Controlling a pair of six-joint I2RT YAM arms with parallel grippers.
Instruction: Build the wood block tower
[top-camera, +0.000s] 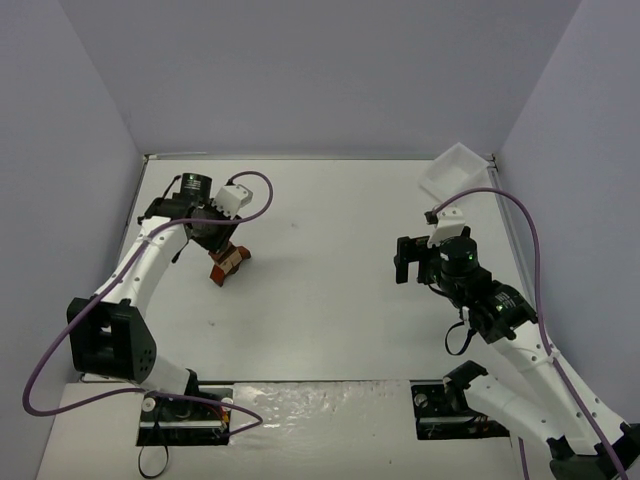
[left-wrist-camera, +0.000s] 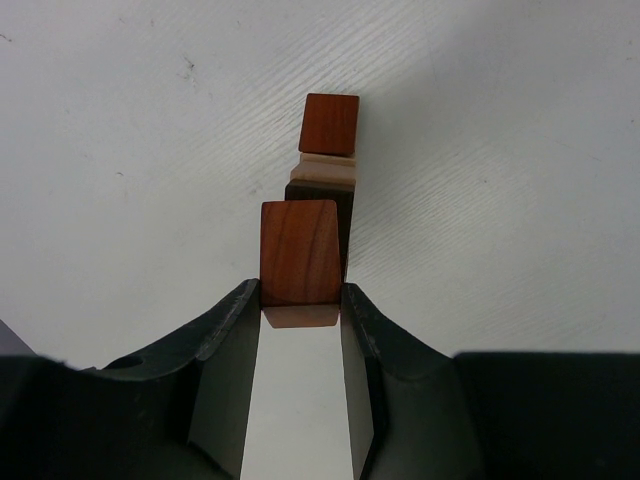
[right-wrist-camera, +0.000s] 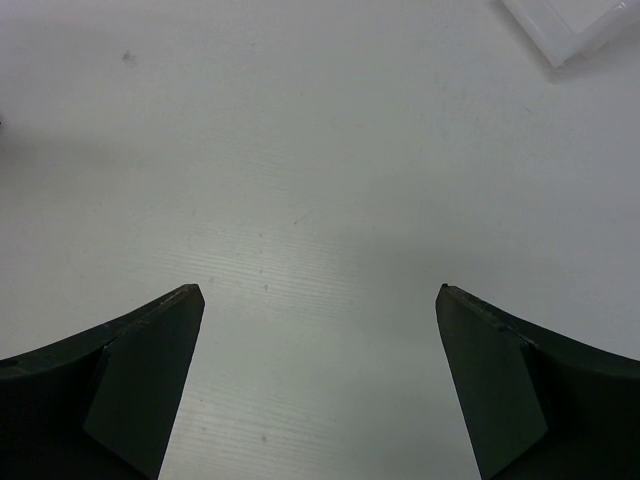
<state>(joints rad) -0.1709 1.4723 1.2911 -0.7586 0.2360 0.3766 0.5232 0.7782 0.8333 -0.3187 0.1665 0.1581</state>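
Left pincer (left-wrist-camera: 300, 296) clamps red-brown block (left-wrist-camera: 299, 248); tower (left-wrist-camera: 328, 150) just beyond.

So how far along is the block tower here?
Done: a small tower of dark, pale and reddish blocks sits on the table. In hand: fingers of the left gripper clamp another reddish-brown block beside it. Left: placing it; the right gripper is open, empty.

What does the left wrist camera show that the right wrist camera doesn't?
Only left wrist: the left claw shut on a reddish-brown block, with the tower of dark, pale and reddish-brown pieces just beyond it. Only right wrist: the right claw open and empty, and a corner of the white tray. Both: the white table.
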